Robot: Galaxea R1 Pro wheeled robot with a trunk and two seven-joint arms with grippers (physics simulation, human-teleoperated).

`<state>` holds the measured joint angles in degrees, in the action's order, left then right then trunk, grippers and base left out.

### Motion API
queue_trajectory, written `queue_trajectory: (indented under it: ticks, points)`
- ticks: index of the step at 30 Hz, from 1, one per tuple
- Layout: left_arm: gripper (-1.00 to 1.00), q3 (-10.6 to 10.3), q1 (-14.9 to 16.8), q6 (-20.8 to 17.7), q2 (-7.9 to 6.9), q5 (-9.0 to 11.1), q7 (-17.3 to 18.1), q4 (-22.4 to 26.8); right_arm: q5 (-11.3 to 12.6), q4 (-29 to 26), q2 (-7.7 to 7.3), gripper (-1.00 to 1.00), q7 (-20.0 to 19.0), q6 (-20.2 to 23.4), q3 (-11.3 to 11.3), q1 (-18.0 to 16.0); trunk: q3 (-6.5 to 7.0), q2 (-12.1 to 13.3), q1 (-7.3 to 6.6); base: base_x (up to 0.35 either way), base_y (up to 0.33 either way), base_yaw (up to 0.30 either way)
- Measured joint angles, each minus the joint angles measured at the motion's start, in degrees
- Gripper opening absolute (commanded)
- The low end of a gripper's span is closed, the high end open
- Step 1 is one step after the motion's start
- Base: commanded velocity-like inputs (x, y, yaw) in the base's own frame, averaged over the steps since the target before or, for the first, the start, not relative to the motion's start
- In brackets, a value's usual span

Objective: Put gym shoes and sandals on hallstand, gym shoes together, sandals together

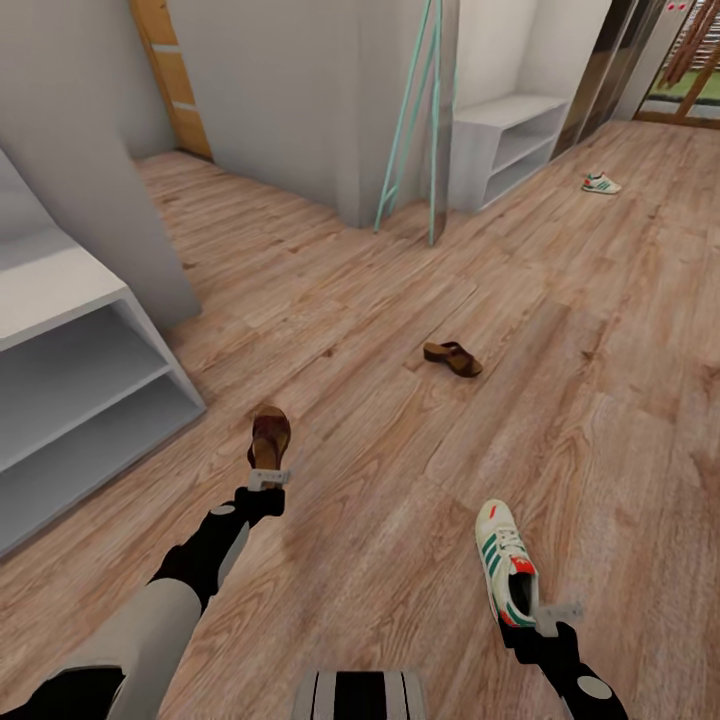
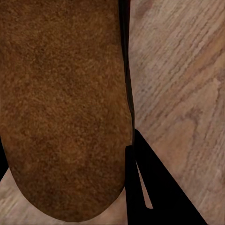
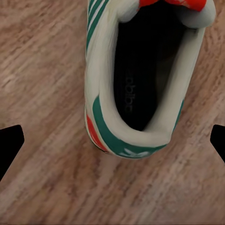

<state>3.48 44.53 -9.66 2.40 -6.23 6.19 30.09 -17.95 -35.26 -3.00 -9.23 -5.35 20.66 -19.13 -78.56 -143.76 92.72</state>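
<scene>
Now | left end effector (image 1: 268,480) clamps sandal (image 1: 270,436) lengthwise | right end effector (image 1: 558,617) agape behind sneaker (image 1: 506,575) heel

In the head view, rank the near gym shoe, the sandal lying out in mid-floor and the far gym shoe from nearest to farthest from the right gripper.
1. Near gym shoe: its heel lies right at the right gripper.
2. Mid-floor sandal: ahead, toward the robot's left.
3. Far gym shoe: well down the corridor, near the plain white bench.
</scene>
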Motion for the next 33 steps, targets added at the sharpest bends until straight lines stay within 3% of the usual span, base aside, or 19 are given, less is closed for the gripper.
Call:
queue_trajectory:
  ticks: [3, 9, 14, 25, 33]
  points:
    - [-1.0, 0.03, 0.72, -0.59, 0.21, 0.08, -0.01, 1.5, 0.0, 0.0, -0.01, 1.0, 0.02, 0.0, 0.0, 0.01, -0.89, -0.04, 0.08, 0.0, 0.0, 0.008]
    - [-1.0, 0.02, 1.36, -6.7, 1.5, 0.13, -0.07, 6.77, 0.0, 0.0, -0.01, 1.0, 0.02, 0.0, 0.0, 0.01, -2.46, -0.12, 0.23, 0.0, 0.0, 0.002]
    - [-1.0, 0.01, 1.08, -9.64, 2.31, 0.13, -0.11, 10.67, 0.01, -0.05, -0.03, 1.0, -0.04, -0.04, 0.01, 0.01, -2.51, -0.12, 0.23, 0.0, 0.0, 0.0]
    - [-1.0, 0.02, 0.67, -10.19, 2.36, 0.01, -0.06, 12.03, 0.01, -0.06, -0.04, 1.0, -0.03, -0.03, 0.03, 0.01, -2.52, -0.12, 0.22, 0.011, 0.0, 0.0]
    - [-1.0, 0.01, 0.71, -10.2, 2.42, 0.01, -0.05, 12.08, 0.01, -0.09, -0.04, 1.0, -0.04, -0.03, 0.08, 0.01, -2.52, -0.12, 0.21, 0.172, 0.0, 0.0]
